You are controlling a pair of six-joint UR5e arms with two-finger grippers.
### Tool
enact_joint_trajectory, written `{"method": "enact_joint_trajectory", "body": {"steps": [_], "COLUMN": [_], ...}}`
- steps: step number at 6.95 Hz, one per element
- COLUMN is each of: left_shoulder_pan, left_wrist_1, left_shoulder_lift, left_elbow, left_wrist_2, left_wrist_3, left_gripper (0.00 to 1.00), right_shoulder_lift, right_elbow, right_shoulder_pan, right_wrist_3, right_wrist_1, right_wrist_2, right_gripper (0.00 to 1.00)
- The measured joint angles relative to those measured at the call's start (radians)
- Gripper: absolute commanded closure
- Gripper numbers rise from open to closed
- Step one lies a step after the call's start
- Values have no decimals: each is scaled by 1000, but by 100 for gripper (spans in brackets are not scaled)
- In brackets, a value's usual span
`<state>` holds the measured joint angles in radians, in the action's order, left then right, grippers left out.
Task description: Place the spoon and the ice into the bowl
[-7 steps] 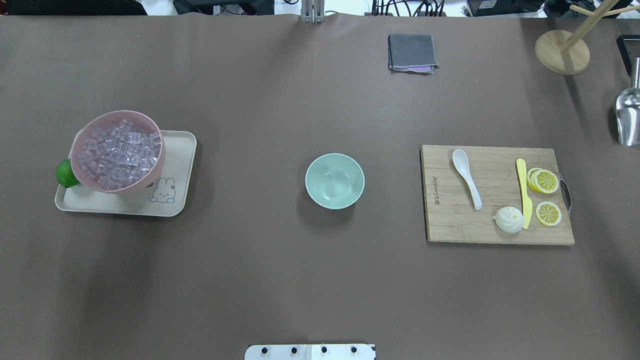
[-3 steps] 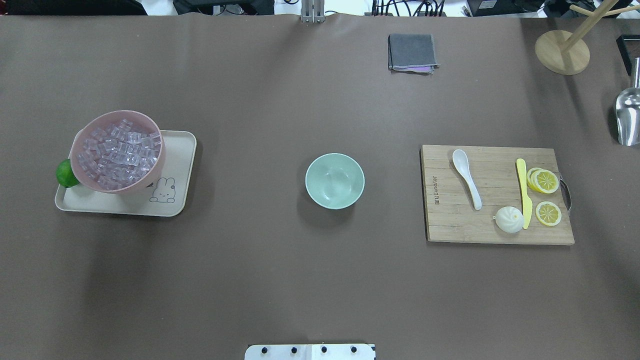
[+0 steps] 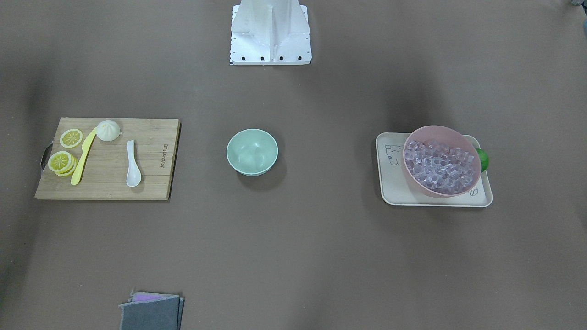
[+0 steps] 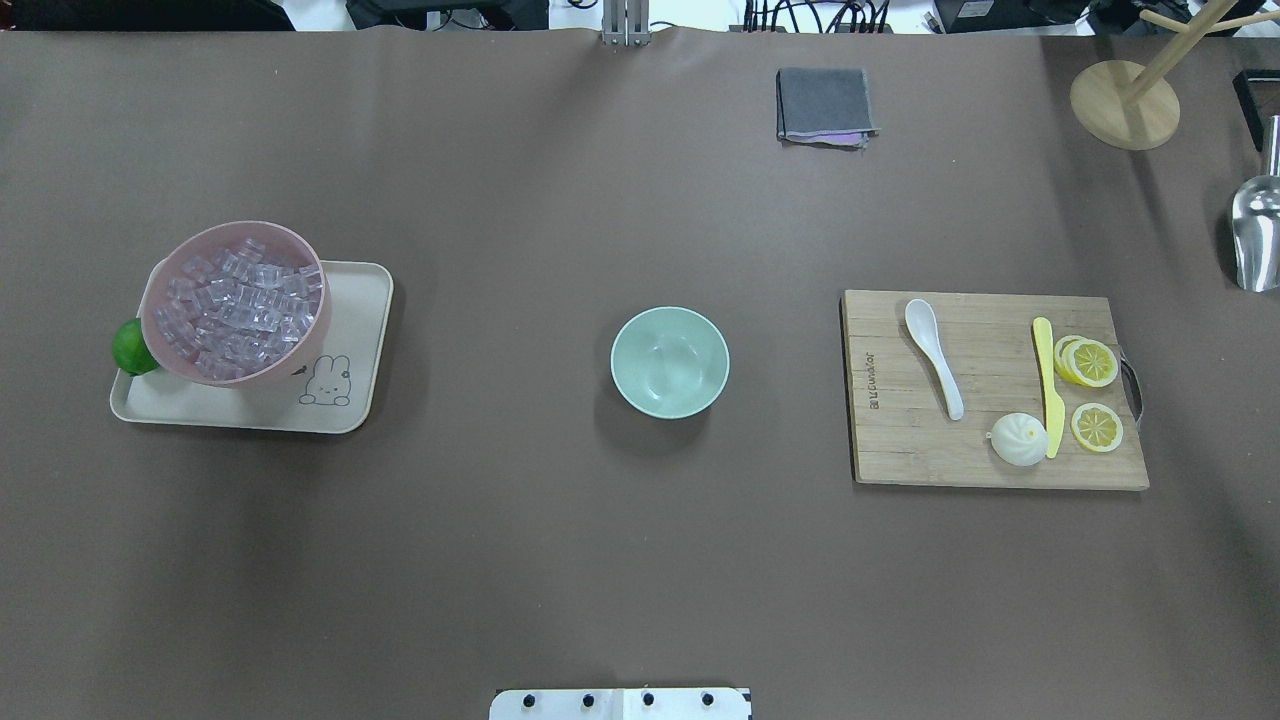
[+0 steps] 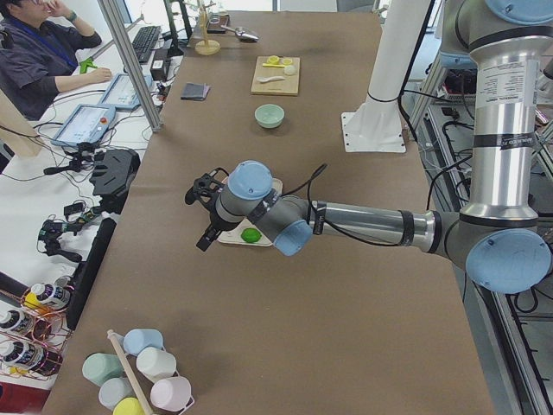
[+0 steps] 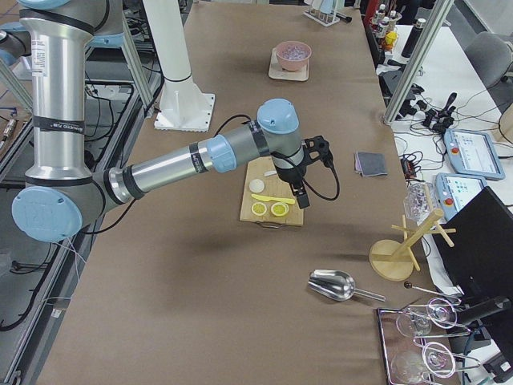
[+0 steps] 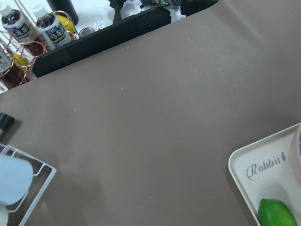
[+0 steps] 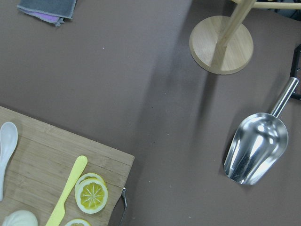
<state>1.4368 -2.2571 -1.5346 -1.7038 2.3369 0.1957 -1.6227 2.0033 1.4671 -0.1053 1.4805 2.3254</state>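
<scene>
The white spoon [image 4: 934, 357] lies on the wooden cutting board [image 4: 900, 450] at the right, and also shows in the front view [image 3: 133, 164] and the right wrist view [image 8: 5, 150]. The mint-green bowl [image 4: 669, 361] stands empty at the table's middle. Many clear lilac ice cubes [image 4: 238, 310] fill the pink bowl [image 4: 300, 352] on the beige tray [image 4: 355, 300] at the left. My left gripper [image 5: 206, 235] hangs above the tray's outer end. My right gripper [image 6: 301, 196] hangs above the board's far end. Both are open.
A yellow knife [image 4: 1047, 385], lemon slices [image 4: 1088, 362] and a white bun [image 4: 1018, 438] share the board. A lime [image 4: 130, 347] lies beside the pink bowl. A folded grey cloth [image 4: 823, 104], a wooden stand [image 4: 1124, 104] and a metal scoop [image 4: 1256, 235] are at the back right.
Nothing on the table has moved. Only the faint shadow at the front left has drifted a little to the right.
</scene>
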Motion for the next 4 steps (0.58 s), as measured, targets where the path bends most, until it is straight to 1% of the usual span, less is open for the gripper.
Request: {"method": "enact_joint_trajectory", "body": {"steps": [1, 2, 4], "left_shoulder_pan": [-49, -99, -208], "left_wrist_1": [-27, -74, -125], "left_shoulder_lift": [-8, -16, -35], "left_elbow": [-7, -15, -52], "left_wrist_2": [0, -2, -19], "left_wrist_3": [113, 228, 392], "left_gripper": [1, 1, 1], "right_shoulder_lift": [26, 44, 62], "right_elbow": [0, 0, 2], "right_shoulder_pan": [-57, -131, -288], "right_wrist_3": [-118, -263, -544], "right_wrist_1": [-25, -75, -179], "right_wrist_2": [-15, -58, -186], "right_gripper": [0, 0, 1]}}
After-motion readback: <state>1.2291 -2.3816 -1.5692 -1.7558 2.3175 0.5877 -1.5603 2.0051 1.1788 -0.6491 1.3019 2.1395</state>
